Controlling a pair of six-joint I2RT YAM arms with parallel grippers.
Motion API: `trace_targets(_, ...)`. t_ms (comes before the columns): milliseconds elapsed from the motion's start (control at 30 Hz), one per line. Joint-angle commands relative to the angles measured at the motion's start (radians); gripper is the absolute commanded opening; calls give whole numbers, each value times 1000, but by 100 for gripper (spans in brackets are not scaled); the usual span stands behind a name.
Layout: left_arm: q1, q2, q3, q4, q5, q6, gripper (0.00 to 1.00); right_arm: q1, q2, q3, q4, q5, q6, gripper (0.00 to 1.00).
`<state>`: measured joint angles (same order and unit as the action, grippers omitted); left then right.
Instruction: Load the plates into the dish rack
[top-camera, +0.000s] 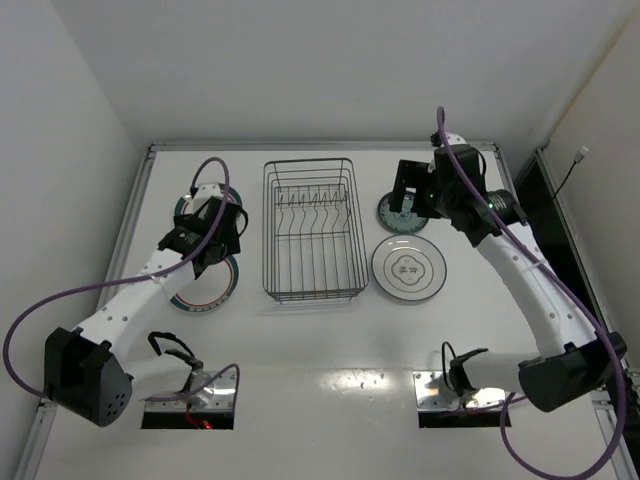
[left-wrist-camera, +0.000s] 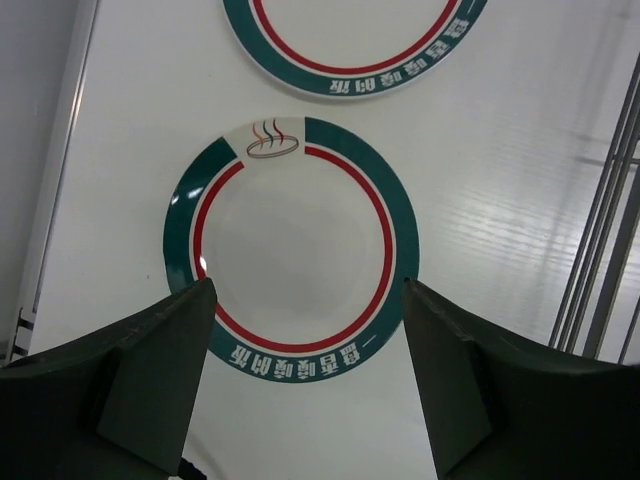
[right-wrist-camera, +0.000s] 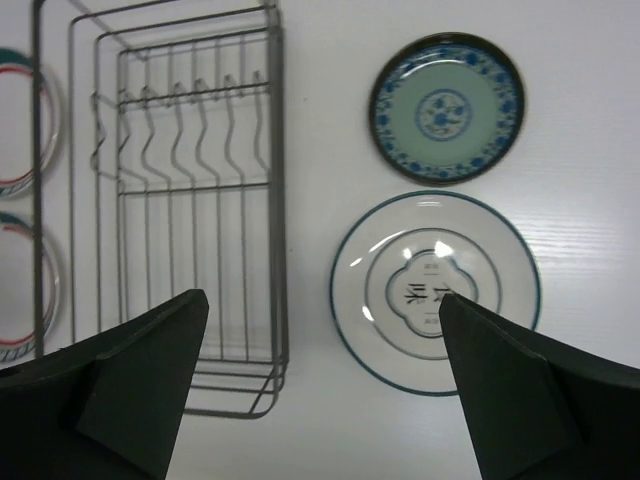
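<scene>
Left hand (left-wrist-camera: 308, 288) and right hand (right-wrist-camera: 322, 298) gape empty; the teal-and-red banded plate (left-wrist-camera: 290, 262) seemingly carries white lettering.

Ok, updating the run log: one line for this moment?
dish rack: empty | plates: all four on table | left gripper: open over teal-banded plate | right gripper: open, nothing held

White table (top-camera: 330, 350), dish rack (top-camera: 308, 230) central — teal-banded plates (left-wrist-camera: 290, 250) left (two, flat), white plate (top-camera: 408, 268), blue-patterned plate (right-wrist-camera: 446, 108) right

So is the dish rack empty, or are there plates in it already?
Empty. Only bare wires show inside the dish rack; the plates lie flat on the table, two on each side of it.
</scene>
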<state>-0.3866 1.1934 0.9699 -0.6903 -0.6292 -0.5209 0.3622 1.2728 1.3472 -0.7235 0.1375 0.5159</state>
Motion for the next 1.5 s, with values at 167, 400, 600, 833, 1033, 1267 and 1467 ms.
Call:
trace_targets(167, -6, -69, -10, 187, 23, 93, 73, -132, 156, 173, -13, 79, 51, 99)
trace_targets(400, -6, -68, -10, 190, 72, 113, 73, -486, 465, 247, 61, -288, 125, 87)
trace_targets(600, -6, -68, -10, 199, 92, 122, 73, -539, 776, 423, 38, -390, 73, 87)
trace_targets(833, -6, -58, -10, 209, 103, 131, 73, -545, 948, 440, 29, -501, 64, 79)
trace_targets(1033, -6, -49, -10, 209, 103, 131, 73, -513, 948, 359, 29, -481, 41, 74)
trace_targets(1267, -6, -40, -10, 209, 103, 131, 74, -503, 939, 280, 18, -472, 12, 60)
trace_targets(1467, -6, -22, 0, 199, 94, 131, 74, -503, 939, 256, 50, -530, 3, 24)
